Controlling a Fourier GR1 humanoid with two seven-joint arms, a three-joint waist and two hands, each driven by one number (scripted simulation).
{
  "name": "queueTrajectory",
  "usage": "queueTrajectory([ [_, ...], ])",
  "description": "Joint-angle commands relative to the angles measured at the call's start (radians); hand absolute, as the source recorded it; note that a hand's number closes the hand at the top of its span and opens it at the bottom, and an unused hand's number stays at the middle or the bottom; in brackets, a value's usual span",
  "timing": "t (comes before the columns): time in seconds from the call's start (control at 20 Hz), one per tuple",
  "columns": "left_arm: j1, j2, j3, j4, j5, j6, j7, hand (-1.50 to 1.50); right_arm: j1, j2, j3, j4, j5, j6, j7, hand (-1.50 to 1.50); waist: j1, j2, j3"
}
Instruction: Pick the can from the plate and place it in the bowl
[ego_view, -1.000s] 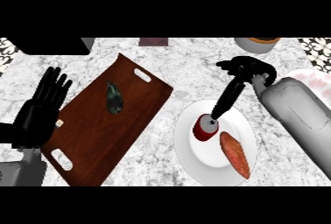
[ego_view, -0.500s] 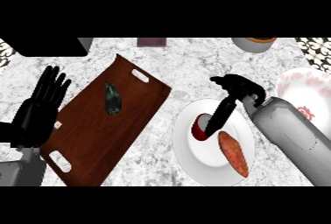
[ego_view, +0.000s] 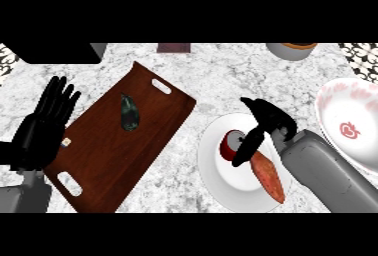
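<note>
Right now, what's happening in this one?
The robot's right hand is down over the white plate, fingers reaching around the red can, which stands on the plate beside an orange sweet potato. Whether the can is fully gripped isn't clear. The bowl sits at the right edge. The left hand rests open at the left, next to a wooden tray.
</note>
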Motion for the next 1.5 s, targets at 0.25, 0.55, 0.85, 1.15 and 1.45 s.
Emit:
queueTrajectory([
  [0.25,-0.064,0.011,0.057,0.046,0.011,-0.029,0.024,0.00,0.014,0.087,-0.041,0.051,0.099,0.054,0.078,-1.50,0.001,0.002,0.000],
  [0.55,0.031,-0.018,0.044,0.009,-0.025,-0.042,-0.018,0.00,0.085,0.069,-0.064,0.091,0.131,0.111,-0.015,-1.50,0.002,0.001,0.000],
  [0.85,0.037,-0.037,0.029,-0.077,-0.032,-0.020,0.044,0.00,0.058,0.171,-0.064,0.198,0.186,0.105,-0.019,1.50,0.007,0.001,0.000],
  [1.15,-0.010,-0.051,0.016,-0.017,-0.053,-0.034,0.024,0.00,-0.027,0.162,-0.027,0.281,0.262,0.186,-0.158,1.50,0.010,0.003,0.000],
  [1.45,-0.019,-0.034,0.070,0.046,-0.037,-0.084,-0.011,0.00,-0.029,0.179,-0.059,0.326,0.335,0.236,-0.227,1.50,0.006,0.003,0.000],
])
